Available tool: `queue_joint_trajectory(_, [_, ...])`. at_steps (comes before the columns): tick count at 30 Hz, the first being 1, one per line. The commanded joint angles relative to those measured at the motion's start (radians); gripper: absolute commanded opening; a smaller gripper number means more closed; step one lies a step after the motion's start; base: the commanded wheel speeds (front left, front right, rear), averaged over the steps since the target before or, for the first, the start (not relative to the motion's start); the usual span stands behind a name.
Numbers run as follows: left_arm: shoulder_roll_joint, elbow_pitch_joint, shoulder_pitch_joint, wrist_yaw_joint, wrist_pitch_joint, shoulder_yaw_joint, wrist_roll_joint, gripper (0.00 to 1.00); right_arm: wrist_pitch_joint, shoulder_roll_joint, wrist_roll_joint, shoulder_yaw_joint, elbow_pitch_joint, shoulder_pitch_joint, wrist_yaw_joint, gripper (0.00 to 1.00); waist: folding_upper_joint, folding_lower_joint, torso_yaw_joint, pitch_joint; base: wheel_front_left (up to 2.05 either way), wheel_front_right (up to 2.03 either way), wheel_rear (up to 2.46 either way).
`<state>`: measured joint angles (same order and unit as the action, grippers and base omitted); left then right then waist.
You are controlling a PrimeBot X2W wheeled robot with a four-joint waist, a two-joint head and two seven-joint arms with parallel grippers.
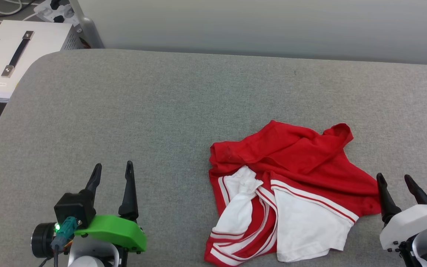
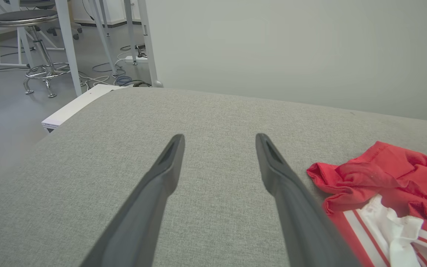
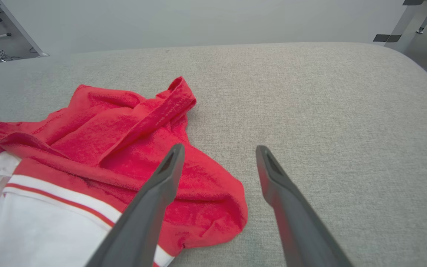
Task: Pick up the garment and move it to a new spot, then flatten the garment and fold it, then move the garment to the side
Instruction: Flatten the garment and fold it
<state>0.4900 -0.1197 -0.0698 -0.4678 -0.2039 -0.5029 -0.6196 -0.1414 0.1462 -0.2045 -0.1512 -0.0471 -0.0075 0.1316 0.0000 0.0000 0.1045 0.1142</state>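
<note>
Lying crumpled on the tabletop (image 1: 154, 111), the garment (image 1: 310, 159) sits between the left pincer (image 1: 113, 164) and right pincer (image 1: 394, 176), both released and empty

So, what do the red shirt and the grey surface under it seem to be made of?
The garment: soft matte knit cloth, perhaps cotton or polyester; it lies in loose crumpled folds. The grey surface: matte woven fabric cover, by its fine flecked weave; what lies underneath is hidden.
</note>
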Motion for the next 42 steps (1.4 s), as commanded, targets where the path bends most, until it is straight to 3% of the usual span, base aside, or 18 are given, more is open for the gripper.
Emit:
queue_joint_trajectory(1, [0.008,-0.006,0.004,0.000,0.005,-0.001,-0.009,1.00,0.031,-0.016,0.014,0.001,0.021,0.014,-0.001,1.00,0.0000,0.0000,-0.012,-0.008,0.00,0.00,0.00])
queue_joint_trajectory(7, [0.018,-0.021,0.000,-0.003,0.029,-0.010,-0.008,1.00,0.051,-0.061,0.039,0.036,0.080,0.072,-0.001,1.00,0.0000,0.0000,-0.027,-0.023,0.00,0.00,0.00])
queue_joint_trajectory(13, [0.025,-0.030,0.002,-0.007,0.034,-0.008,-0.009,1.00,-0.092,-0.072,0.009,0.097,0.112,0.153,-0.001,1.00,0.0000,0.0000,-0.042,-0.020,0.00,0.00,0.00])
queue_joint_trajectory(18, [0.024,-0.042,-0.011,-0.008,0.031,-0.009,-0.004,1.00,-0.295,-0.017,-0.043,0.148,0.148,0.174,-0.001,1.00,0.0000,0.0000,-0.038,0.007,0.00,0.00,0.00])
queue_joint_trajectory(24, [0.006,-0.043,-0.042,-0.002,0.018,-0.015,0.003,1.00,-0.418,0.061,-0.098,0.219,0.153,0.152,-0.001,1.00,0.0000,0.0000,0.000,0.060,0.00,0.00,0.00])
queue_joint_trajectory(36, [-0.031,0.000,-0.068,0.013,-0.016,-0.015,0.001,1.00,-0.511,0.124,-0.158,0.319,0.058,0.119,-0.001,1.00,0.0000,0.0000,0.045,0.117,0.00,0.00,0.00])
queue_joint_trajectory(37, [-0.033,0.003,-0.068,0.014,-0.017,-0.014,0.001,1.00,-0.518,0.125,-0.166,0.328,0.051,0.118,-0.001,0.77,0.0000,0.0000,0.046,0.116,0.00,0.00,0.00])
queue_joint_trajectory(38, [-0.033,0.005,-0.069,0.015,-0.019,-0.013,0.001,1.00,-0.520,0.127,-0.167,0.333,0.046,0.117,-0.001,0.77,0.0000,0.0000,0.045,0.116,0.00,0.00,0.00])
queue_joint_trajectory(39, [-0.034,0.008,-0.070,0.016,-0.020,-0.012,0.000,1.00,-0.521,0.126,-0.173,0.340,0.041,0.116,-0.001,0.06,0.0000,0.0000,0.045,0.115,0.00,0.00,0.00])
queue_joint_trajectory(40, [-0.035,0.009,-0.070,0.016,-0.021,-0.012,0.000,1.00,-0.523,0.126,-0.177,0.345,0.037,0.115,-0.001,0.00,0.0000,0.0000,0.044,0.114,0.00,0.00,0.00])
queue_joint_trajectory(42, [-0.036,0.012,-0.070,0.017,-0.023,-0.012,-0.001,1.00,-0.517,0.125,-0.183,0.350,0.034,0.111,-0.001,0.00,0.0000,0.0000,0.041,0.110,0.00,0.00,0.00])
